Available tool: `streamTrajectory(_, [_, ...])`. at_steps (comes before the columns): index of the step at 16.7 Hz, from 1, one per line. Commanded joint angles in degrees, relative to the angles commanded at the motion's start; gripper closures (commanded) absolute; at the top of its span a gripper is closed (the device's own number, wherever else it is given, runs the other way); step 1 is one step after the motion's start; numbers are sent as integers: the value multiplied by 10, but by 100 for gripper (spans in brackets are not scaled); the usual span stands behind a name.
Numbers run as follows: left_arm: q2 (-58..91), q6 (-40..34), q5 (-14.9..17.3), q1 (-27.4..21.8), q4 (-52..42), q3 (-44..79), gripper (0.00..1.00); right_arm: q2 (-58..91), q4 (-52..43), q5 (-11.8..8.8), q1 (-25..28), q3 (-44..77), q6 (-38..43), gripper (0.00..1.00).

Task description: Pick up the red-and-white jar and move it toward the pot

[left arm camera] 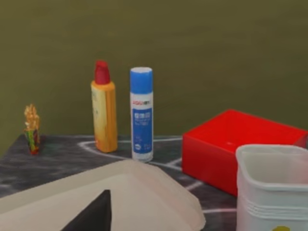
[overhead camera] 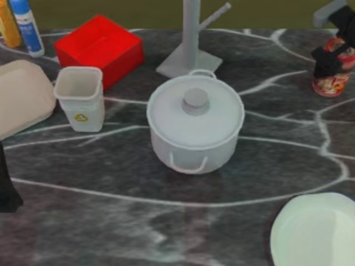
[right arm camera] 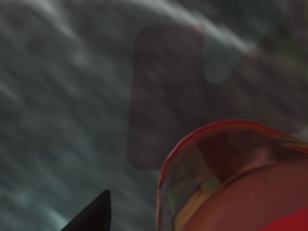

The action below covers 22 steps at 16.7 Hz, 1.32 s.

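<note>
Right gripper [overhead camera: 327, 58] down over the small cylindrical red-and-white jar [overhead camera: 333, 75] at the far right of the dark marbled table [overhead camera: 111, 221], black fingers straddling its top. Pinching or merely around it: cannot tell. Likely the grasping step, nothing moved toward the target yet.

Risks, judged from here: a shallow hold near the lid, letting the jar tip or slip on lifting; a knock sideways off the nearby table edge; on the way left, a low carry clipping the large pale grey-white round pot [overhead camera: 195, 123] with its knobbed lid, well apart at table centre. Grey upright stand [overhead camera: 191, 44] behind the pot also near a possible path.

Jar itself: squat, glossy, red lid, busy red-and-white printed label; in the right wrist view only a rounded red rim [right arm camera: 231, 173] very close up, with one dark fingertip [right arm camera: 91, 214] beside it.

Left gripper [overhead camera: 8, 188] parked at the table's left edge, beside a pale beige tray [overhead camera: 22, 94].
</note>
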Motion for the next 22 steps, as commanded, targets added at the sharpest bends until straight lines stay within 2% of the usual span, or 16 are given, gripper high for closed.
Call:
streamTrajectory(13, [0,0,0,0,0,0,0,0,0,0,0,0,0,98])
streamTrajectory(22, [0,0,0,0,0,0,0,0,0,0,-2,0,1,100])
